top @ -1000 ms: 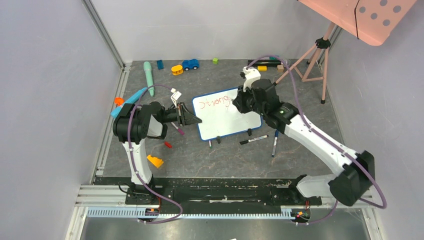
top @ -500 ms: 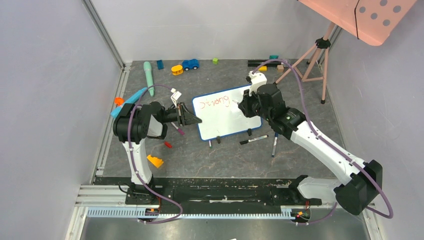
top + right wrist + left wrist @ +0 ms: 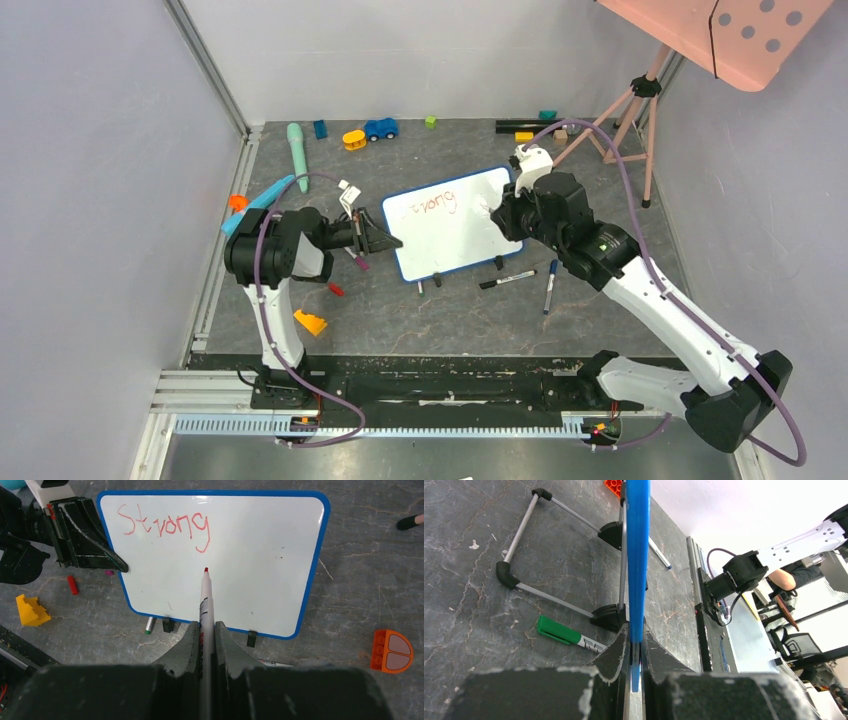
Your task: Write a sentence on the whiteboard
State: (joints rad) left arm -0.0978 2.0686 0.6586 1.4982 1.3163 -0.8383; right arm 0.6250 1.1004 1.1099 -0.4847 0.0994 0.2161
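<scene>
The whiteboard (image 3: 455, 240), white with a blue frame, stands tilted on black feet mid-table. My left gripper (image 3: 385, 238) is shut on its left edge; in the left wrist view the blue frame (image 3: 638, 555) runs between the fingertips of that gripper (image 3: 636, 640). The sentence (image 3: 165, 525) reads "Strong" in red along the top left of the board (image 3: 260, 580). My right gripper (image 3: 205, 630) is shut on a red marker (image 3: 205, 600), whose tip hangs over blank board just below the word. In the top view the right gripper (image 3: 500, 210) is at the board's right edge.
A black marker and a blue one lie in front of the board, and a green marker (image 3: 564, 632) lies behind it. An orange brick (image 3: 392, 651), a yellow piece (image 3: 310, 322), toys along the back (image 3: 380, 128), a tripod (image 3: 630, 120) and a pink dotted panel (image 3: 740, 35) surround it.
My right arm has drawn back to the right with the marker, off the written word, which now shows in full. The left gripper holds the board's edge as before.
</scene>
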